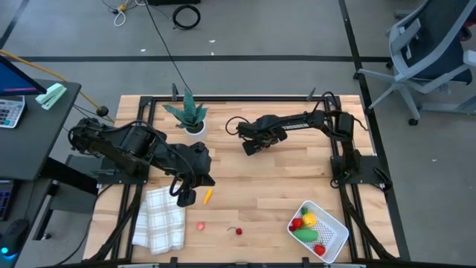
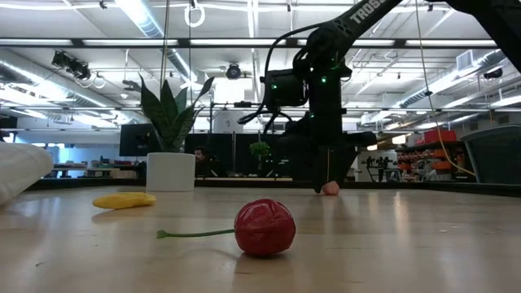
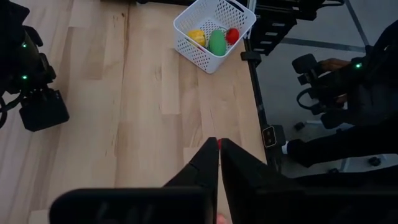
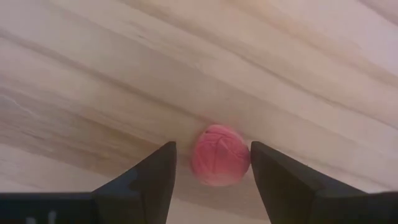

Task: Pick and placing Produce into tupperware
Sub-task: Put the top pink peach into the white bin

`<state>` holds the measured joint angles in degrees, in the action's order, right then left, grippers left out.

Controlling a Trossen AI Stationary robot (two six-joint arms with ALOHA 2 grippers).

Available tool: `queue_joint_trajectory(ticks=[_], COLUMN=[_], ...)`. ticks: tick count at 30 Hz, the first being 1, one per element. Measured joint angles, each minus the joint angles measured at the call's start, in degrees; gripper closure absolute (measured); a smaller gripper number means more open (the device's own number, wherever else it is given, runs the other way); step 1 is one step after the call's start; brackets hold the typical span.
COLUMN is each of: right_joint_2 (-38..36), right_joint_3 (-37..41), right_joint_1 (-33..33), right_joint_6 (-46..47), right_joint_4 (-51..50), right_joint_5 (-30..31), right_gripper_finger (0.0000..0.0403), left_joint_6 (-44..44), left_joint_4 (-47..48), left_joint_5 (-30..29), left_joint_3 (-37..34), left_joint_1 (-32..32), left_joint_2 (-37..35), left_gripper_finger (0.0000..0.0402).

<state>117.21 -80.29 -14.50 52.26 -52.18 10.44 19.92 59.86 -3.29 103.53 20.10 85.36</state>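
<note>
My right gripper (image 4: 212, 149) is open and low over the table's far middle (image 1: 251, 145). Its fingers stand on either side of a small pink ball (image 4: 219, 155), which rests on the wood and shows under the gripper in the low view (image 2: 329, 189). My left gripper (image 3: 219, 142) is shut and hangs above the table beside the checked cloth (image 1: 186, 197). A thin orange piece (image 1: 208, 196), a small pink piece (image 1: 201, 225) and a red cherry with a stem (image 2: 264, 226) lie loose on the table. The white mesh tupperware (image 1: 332, 223) sits at the near right and holds yellow, green and red produce (image 3: 216, 42). My right gripper comes at the pink ball from above, one finger on each side of it, and the ball sits on the table. One finger (image 4: 264, 168) stands right at the ball's edge; I cannot tell whether it touches. A gap shows at the other finger.
A spiky green plant in a white pot (image 1: 190, 119) stands at the far left of the table. The folded white checked cloth (image 1: 160, 223) lies at the near left. Bare wood lies between the cherry and the tupperware.
</note>
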Motion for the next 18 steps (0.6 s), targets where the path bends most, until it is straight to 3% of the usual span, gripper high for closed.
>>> queue_joint_trajectory(ticks=[12, 18], right_joint_2=[0.0, 0.0], right_joint_3=[0.0, 0.0], right_joint_1=[0.04, 0.5], right_joint_6=[-1.42, -2.82], right_joint_4=[-0.03, -0.01], right_joint_5=[-0.87, 0.06], right_gripper_finger=[0.0197, 0.0269], left_joint_6=[0.02, 0.02], left_joint_4=[0.02, 0.01], left_joint_5=[-0.02, -0.04], left_joint_3=[0.0, 0.02], left_joint_1=[0.0, 0.0], left_joint_2=[0.0, 0.0], left_gripper_finger=[0.038, 0.0385])
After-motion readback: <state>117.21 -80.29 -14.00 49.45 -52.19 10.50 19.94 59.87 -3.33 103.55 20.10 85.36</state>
